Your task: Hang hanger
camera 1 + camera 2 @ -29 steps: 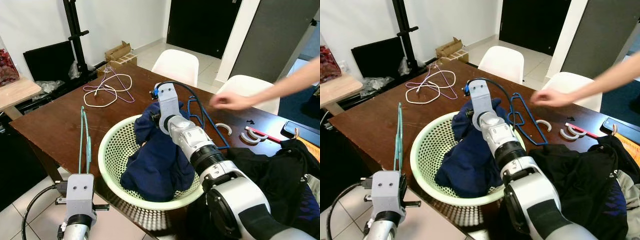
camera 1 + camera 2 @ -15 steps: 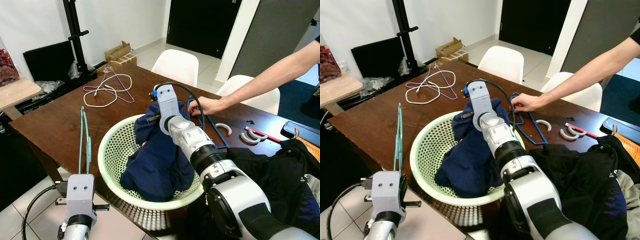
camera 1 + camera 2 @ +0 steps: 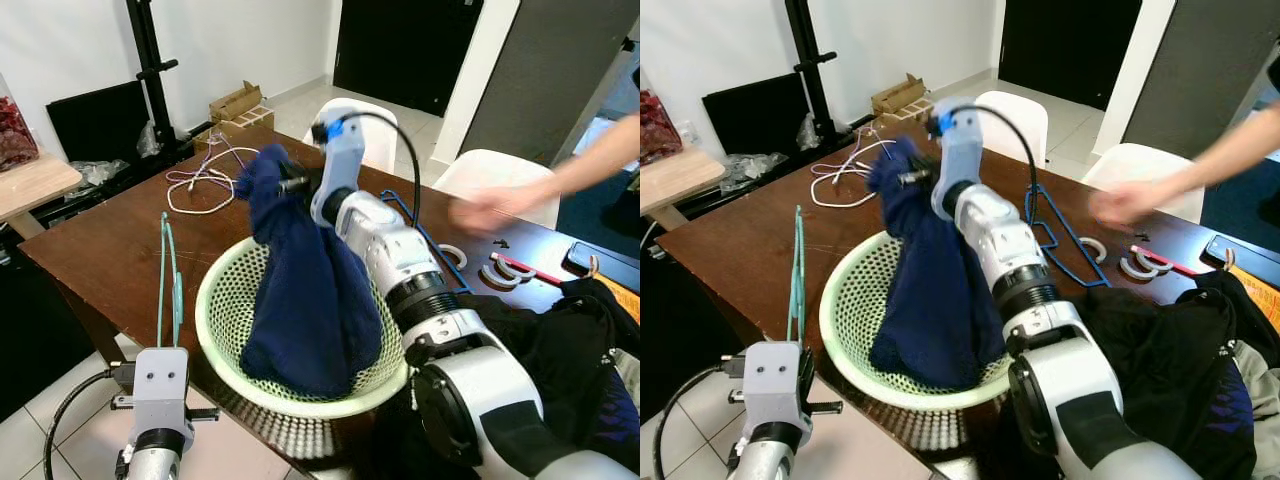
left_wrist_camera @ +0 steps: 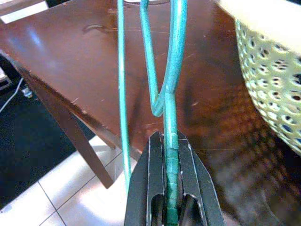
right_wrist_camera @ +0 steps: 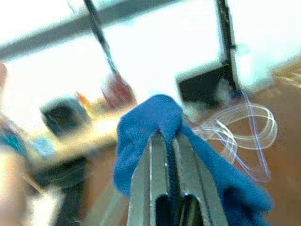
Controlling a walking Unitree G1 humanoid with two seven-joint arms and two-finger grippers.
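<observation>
1. Left gripper (image 4: 171,207): low at the near left, off the table's front edge. Fingers (image 4: 146,197) closed tight on the lower stem of the green hanger (image 3: 175,290). The hanger reaches forward from the grip, roughly level, its thin wire frame running beside the basket's left wall and apart from it.

2. Table (image 3: 90,235): dark brown wood. A loose bundle of white and purple hangers (image 3: 215,180) lies toward its far left.

3. Laundry basket (image 3: 225,310): pale green, perforated, round, on the near part of the table. It holds the lower half of the garment.

4. Navy garment (image 3: 310,300): one end lifted well above the basket rim, the rest hanging down into the basket as a long drape.

5. Right gripper (image 5: 169,141): raised over the far side of the basket. Fingers closed on a fold at the top of the navy garment, cloth bunched around both tips.

6. Blue hanger (image 3: 1060,235): flat on the table, just right of the basket.

7. White hook pieces (image 3: 510,268): on the table further right, near a red pen-like item (image 3: 530,268).

8. Person's hand (image 3: 490,208): blurred, above the table at the right.

9. Dark clothing pile (image 3: 560,340): on the near right of the table.

Step in hand, as judged: garment being drawn out of the basket; hanger held ready, garment not yet on it. Next move calls for lifting the cloth free of the rim, then bringing its neck opening to the green hanger. The drape may snag on the basket.
</observation>
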